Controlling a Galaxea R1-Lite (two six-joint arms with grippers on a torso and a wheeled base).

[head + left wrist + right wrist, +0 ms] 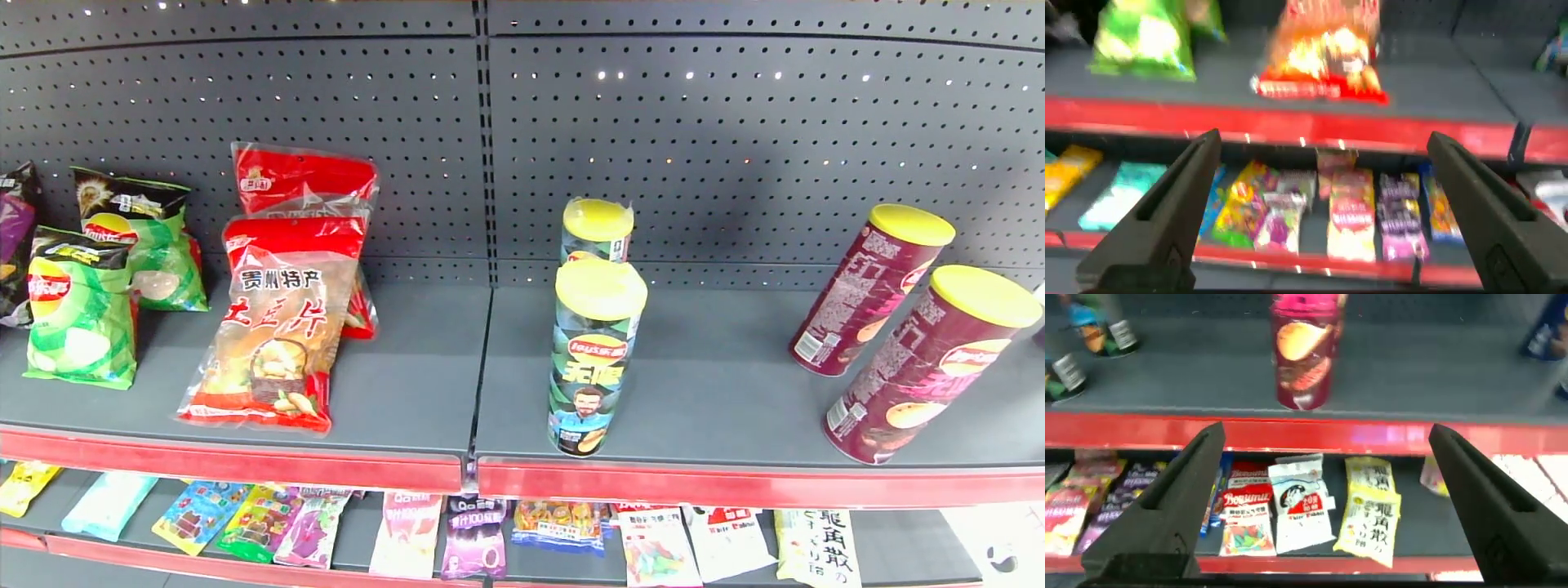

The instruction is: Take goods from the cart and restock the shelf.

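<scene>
The shelf was found stocked: chip bags at nine o'clock, lidded maroon canisters at three o'clock. Left gripper and right gripper were held wide open, empty.

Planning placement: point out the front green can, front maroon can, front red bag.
front green can (594,367), head view, label.
front maroon can (922,369), head view, side.
front red bag (273,327), head view, centre.

The left gripper is hovering in front of the red shelf edge, its two dark fingers gaping wide apart and holding nothing. The right gripper is facing that same edge farther to the right, its jaws likewise spread and empty.
</scene>
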